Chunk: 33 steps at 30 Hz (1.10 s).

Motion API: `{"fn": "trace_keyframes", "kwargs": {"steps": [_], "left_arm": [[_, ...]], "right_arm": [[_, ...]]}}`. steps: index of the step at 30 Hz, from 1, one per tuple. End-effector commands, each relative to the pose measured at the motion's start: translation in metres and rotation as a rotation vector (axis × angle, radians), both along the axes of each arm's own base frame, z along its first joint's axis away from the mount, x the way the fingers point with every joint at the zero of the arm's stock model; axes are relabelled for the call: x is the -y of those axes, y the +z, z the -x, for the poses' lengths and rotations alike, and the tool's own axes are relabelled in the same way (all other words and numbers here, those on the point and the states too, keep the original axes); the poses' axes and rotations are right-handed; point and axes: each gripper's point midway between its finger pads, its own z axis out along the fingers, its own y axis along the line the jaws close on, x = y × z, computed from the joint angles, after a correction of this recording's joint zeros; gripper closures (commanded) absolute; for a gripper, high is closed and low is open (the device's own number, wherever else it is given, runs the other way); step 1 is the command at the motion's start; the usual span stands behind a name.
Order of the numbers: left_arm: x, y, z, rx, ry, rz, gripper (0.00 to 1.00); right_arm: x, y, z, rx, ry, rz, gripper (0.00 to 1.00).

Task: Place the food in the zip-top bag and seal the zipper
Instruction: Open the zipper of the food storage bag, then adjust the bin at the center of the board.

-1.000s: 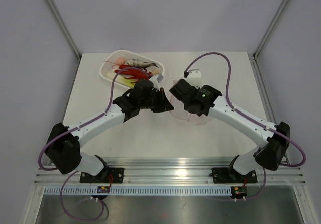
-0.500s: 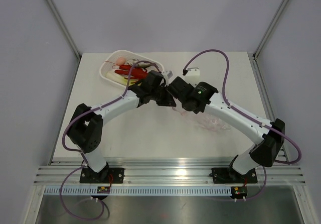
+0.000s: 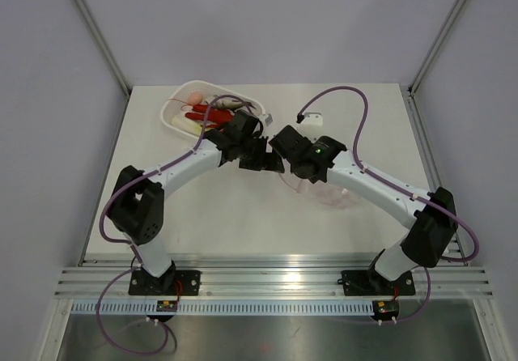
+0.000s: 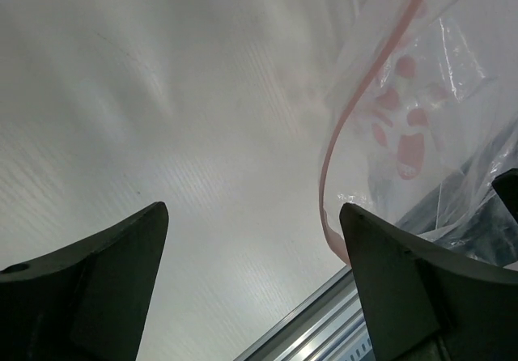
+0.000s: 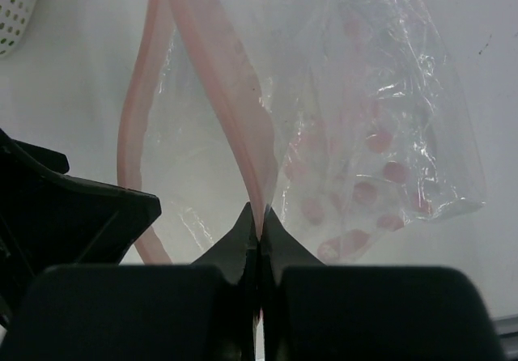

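Bag of thin, floppy, slippery clear plastic lies crumpled on the counter near the basket of toy food, right pincer pinching its stiffer pink zipper, probably the surest hold, left pincer spread empty.

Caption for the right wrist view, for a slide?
Right claw shut on the zipper of the clear zip-top bag, mouth open.

White table, seen from above. Rear left: a white perforated basket stands on the surface. Centre right: the clear, pink-tinted zip-top bag lies crumpled on it, its mouth end apparently raised off the top. Rear centre: a small white mount sits on the right gripper.
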Motion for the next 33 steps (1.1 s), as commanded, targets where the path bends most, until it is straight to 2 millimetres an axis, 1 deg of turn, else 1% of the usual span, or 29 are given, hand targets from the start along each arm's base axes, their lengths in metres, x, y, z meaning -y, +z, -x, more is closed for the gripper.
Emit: {"fn": "trace_keyframes", "kwargs": {"steps": [1,4,5,8,9,11,12,14,15,16,18,19,20,21,22,23,24,25,26,27,29,30,31,32,33], "left_arm": [[-0.012,0.04,-0.008,0.108,0.037,-0.017,0.09],[-0.021,0.05,-0.008,0.146,0.055,-0.028,0.1],[-0.028,0.056,-0.009,0.171,0.076,-0.037,0.1],[-0.048,0.062,-0.015,0.184,0.122,-0.036,0.11],[-0.057,0.07,-0.021,0.197,0.152,-0.026,0.11],[-0.071,0.074,-0.03,0.206,0.197,-0.043,0.11],[-0.082,0.082,-0.04,0.223,0.238,-0.047,0.11],[-0.096,0.084,-0.052,0.213,0.298,-0.063,0.12],[-0.105,0.094,-0.063,0.21,0.355,-0.043,0.13],[-0.108,0.091,-0.071,0.196,0.381,-0.047,0.14],[-0.116,0.096,-0.087,0.196,0.458,-0.05,0.14],[-0.118,0.099,-0.099,0.2,0.49,-0.055,0.14],[-0.125,0.099,-0.109,0.209,0.536,-0.069,0.14],[-0.135,0.097,-0.12,0.202,0.602,-0.08,0.14],[-0.138,0.103,-0.131,0.212,0.628,-0.069,0.15],[-0.141,0.087,-0.14,0.183,0.648,-0.091,0.17],[-0.148,0.083,-0.147,0.178,0.674,-0.099,0.18],[-0.15,0.079,-0.154,0.182,0.689,-0.1,0.19],[-0.15,0.061,-0.161,0.161,0.689,-0.119,0.21],[-0.149,0.056,-0.167,0.17,0.676,-0.116,0.21],[-0.141,0.039,-0.174,0.153,0.642,-0.112,0.22],[-0.138,0.023,-0.18,0.138,0.627,-0.12,0.22],[-0.137,0.016,-0.182,0.129,0.621,-0.119,0.22],[-0.132,0.01,-0.181,0.112,0.598,-0.108,0.23],[-0.132,-0.004,-0.178,0.081,0.591,-0.125,0.23]], "right_arm": [[-0.013,0.005,-0.017,0.04,-0.019,-0.065,1.0],[-0.013,-0.001,-0.02,0.02,-0.028,-0.087,1.0],[-0.014,-0.001,-0.022,0.022,-0.033,-0.098,1.0],[-0.013,-0.001,-0.025,0.021,-0.031,-0.116,1.0],[-0.015,-0.001,-0.024,0.018,-0.024,-0.125,1.0],[-0.014,-0.001,-0.025,0.018,-0.019,-0.126,1.0],[-0.015,-0.002,-0.024,0.013,-0.012,-0.127,1.0],[-0.016,0.002,-0.025,0.024,-0.006,-0.14,1.0],[-0.017,-0.002,-0.024,0.017,0.001,-0.141,1.0],[-0.018,0.0,-0.023,0.022,0.01,-0.151,1.0],[-0.021,0.0,-0.022,0.025,0.025,-0.166,1.0],[-0.021,0.001,-0.021,0.026,0.026,-0.172,1.0],[-0.02,0.002,-0.021,0.028,0.026,-0.178,1.0],[-0.02,-0.001,-0.019,0.021,0.029,-0.178,1.0],[-0.021,0.001,-0.019,0.024,0.033,-0.187,1.0],[-0.02,0.0,-0.018,0.02,0.034,-0.186,1.0],[-0.02,-0.003,-0.016,0.015,0.038,-0.183,1.0],[-0.019,-0.003,-0.016,0.015,0.038,-0.183,1.0],[-0.021,-0.003,-0.016,0.017,0.042,-0.19,1.0],[-0.02,-0.006,-0.015,0.012,0.043,-0.188,1.0],[-0.021,-0.007,-0.015,0.012,0.05,-0.189,1.0],[-0.022,-0.007,-0.015,0.012,0.053,-0.191,1.0],[-0.023,-0.01,-0.016,0.006,0.057,-0.187,1.0],[-0.024,-0.009,-0.017,0.006,0.06,-0.187,1.0],[-0.025,-0.01,-0.016,0.003,0.066,-0.187,1.0]]}}
